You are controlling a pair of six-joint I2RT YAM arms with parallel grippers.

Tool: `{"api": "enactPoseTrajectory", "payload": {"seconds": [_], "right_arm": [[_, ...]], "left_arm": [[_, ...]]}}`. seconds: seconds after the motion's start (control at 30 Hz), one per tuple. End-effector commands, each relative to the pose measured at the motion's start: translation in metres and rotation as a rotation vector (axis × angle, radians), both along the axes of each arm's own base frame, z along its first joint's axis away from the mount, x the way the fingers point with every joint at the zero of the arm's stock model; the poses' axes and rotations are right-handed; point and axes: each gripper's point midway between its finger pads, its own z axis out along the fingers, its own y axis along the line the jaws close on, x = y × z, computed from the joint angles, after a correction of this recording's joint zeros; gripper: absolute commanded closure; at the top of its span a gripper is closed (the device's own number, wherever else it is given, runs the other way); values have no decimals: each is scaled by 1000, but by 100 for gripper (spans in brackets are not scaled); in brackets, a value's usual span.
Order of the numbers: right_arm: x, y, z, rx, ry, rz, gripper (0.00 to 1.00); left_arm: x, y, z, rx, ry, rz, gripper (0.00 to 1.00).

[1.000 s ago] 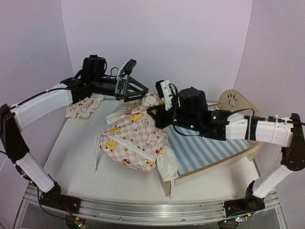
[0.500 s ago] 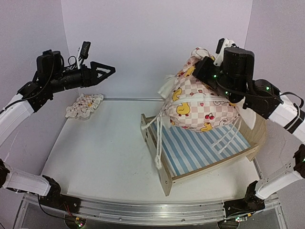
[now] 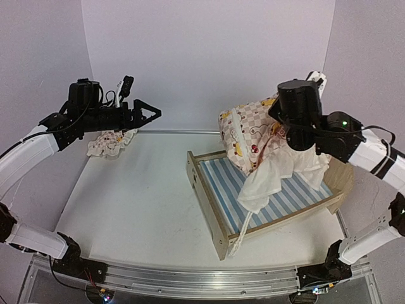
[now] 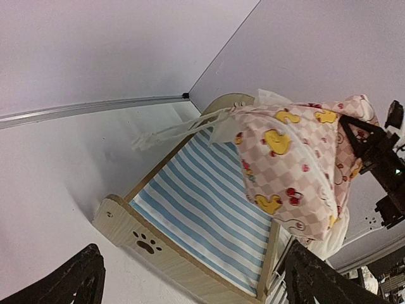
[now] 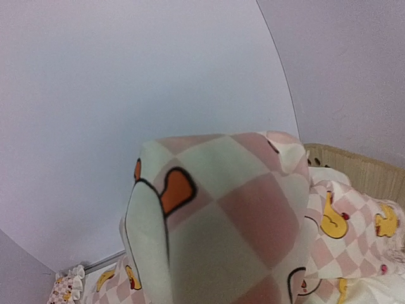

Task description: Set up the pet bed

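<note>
The pet bed stands right of centre, a plywood frame with a blue-and-white striped base. My right gripper holds the pink checkered duck-print cover up over the bed's headboard end. The cover's white lining droops onto the stripes. In the right wrist view the cover hides the fingers. My left gripper is open and empty in the air at the left. Its view shows the bed, the footboard's paw cutout and the cover.
The small ruffled pillow lies at the back left of the white table, under my left arm; it also shows in the right wrist view. Ties hang over the bed's front rail. White walls close the back and sides.
The right gripper carried the cover from the table left of the bed up over it, then lowered it. The left gripper let go, drew back left, then edged right.
</note>
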Motion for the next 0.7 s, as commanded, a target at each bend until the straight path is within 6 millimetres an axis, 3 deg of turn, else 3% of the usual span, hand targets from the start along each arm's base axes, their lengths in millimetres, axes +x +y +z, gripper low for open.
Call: {"api": "enactPoseTrajectory", "payload": {"seconds": [0.0, 0.07, 0.1, 0.17, 0.23, 0.27, 0.37, 0.5, 0.67], "right_arm": [[32, 10, -52, 71, 46, -71, 100], [42, 21, -80, 26, 104, -52, 99], [44, 27, -91, 2, 134, -31, 93], [49, 49, -106, -60, 210, 79, 65], [46, 74, -111, -212, 286, 271, 45], [41, 74, -114, -324, 325, 333, 34], [23, 32, -120, -454, 380, 385, 4], [14, -14, -119, -374, 387, 489, 2], [0, -65, -136, -256, 449, 433, 2]], "left_arm": [[-5, -1, 12, -40, -12, -15, 1], [-10, -2, 8, -43, 0, -34, 1], [-12, -1, 3, -39, 10, -36, 0], [-17, -1, -5, -35, 25, -50, 1], [-21, -6, -15, -34, 55, -79, 1], [-22, -10, -20, -30, 70, -87, 1], [-34, -39, -38, 7, 80, -130, 1], [-41, -87, -72, 32, 134, -186, 1], [-28, -131, -96, 109, 131, -173, 2]]}}
